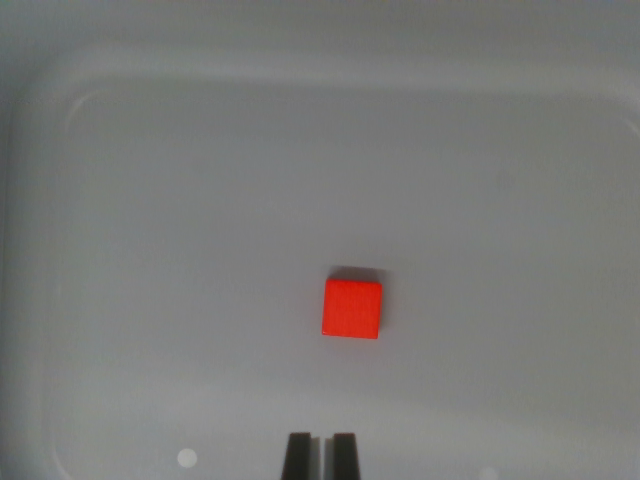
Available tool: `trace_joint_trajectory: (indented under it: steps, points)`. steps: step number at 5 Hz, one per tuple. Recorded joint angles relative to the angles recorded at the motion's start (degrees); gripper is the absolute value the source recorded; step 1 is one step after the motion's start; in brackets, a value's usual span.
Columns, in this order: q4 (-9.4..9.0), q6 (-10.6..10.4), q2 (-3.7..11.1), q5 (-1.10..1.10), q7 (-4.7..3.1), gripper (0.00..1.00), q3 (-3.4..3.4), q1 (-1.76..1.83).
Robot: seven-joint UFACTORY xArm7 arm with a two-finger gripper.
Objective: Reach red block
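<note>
Red block (pixel 351 309), pale grey tray (pixel 150 200) (plain), black pincer (pixel 321 455)

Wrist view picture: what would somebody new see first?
The small bright red square block jumps out first, lying flat a little right of the middle of the pale grey tray. Next come the dark gripper fingertips at the bottom edge, close together, below the block and not touching it.

one red block (pixel 351 309), one grey tray (pixel 150 200), one gripper (pixel 321 455)
</note>
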Motion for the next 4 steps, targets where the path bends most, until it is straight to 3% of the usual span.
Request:
trace_joint_trajectory:
  steps: [3, 4]
  points:
    - [-0.87, -1.19, 0.34, 0.03, -0.01, 0.00, -0.02, -0.03]
    - [-1.93, -2.64, 0.74, 0.06, -0.02, 0.00, -0.05, -0.06]
